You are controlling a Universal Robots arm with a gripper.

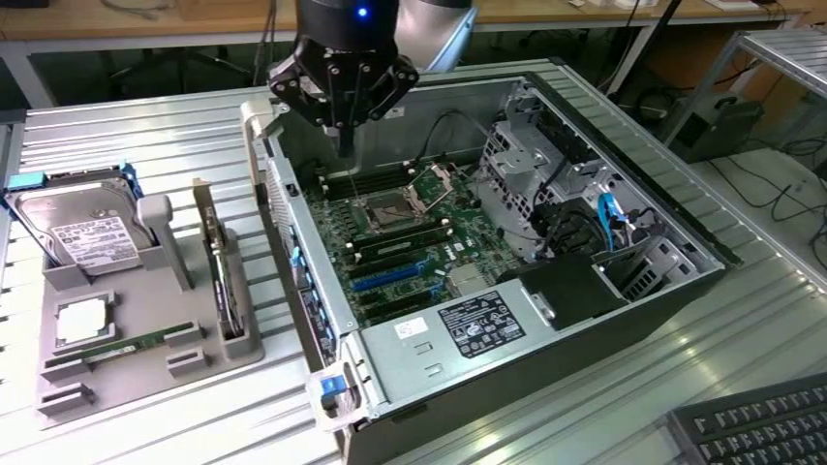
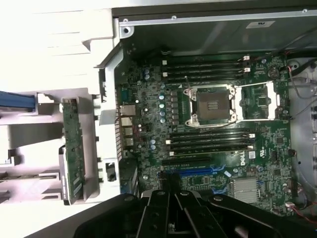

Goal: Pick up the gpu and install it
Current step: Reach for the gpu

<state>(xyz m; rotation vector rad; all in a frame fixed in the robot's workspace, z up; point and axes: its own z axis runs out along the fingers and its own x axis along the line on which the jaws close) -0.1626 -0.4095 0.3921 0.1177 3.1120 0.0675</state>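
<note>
Case [image 1: 582, 378] lies open-side up; motherboard [image 1: 401, 237] is free from above; its blue slots [image 1: 387, 278] sit hemmed between side wall [image 1: 287, 252] and power supply [image 1: 472, 325]; drive cage [image 1: 524, 165] and cables [image 1: 607, 208] crowd the exterior view's right. Gpu [image 1: 220, 271] stands on edge in its holder [image 1: 130, 373], open air above; hard drive [image 1: 91, 237] stands apart.

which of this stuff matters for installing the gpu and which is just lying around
For the job: gpu, pincer, motherboard.
Just lying about: hard drive, memory stick, keyboard.

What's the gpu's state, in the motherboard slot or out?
Out. The flat green gpu card stands on edge in the grey holder tray, outside the open computer case.
</note>
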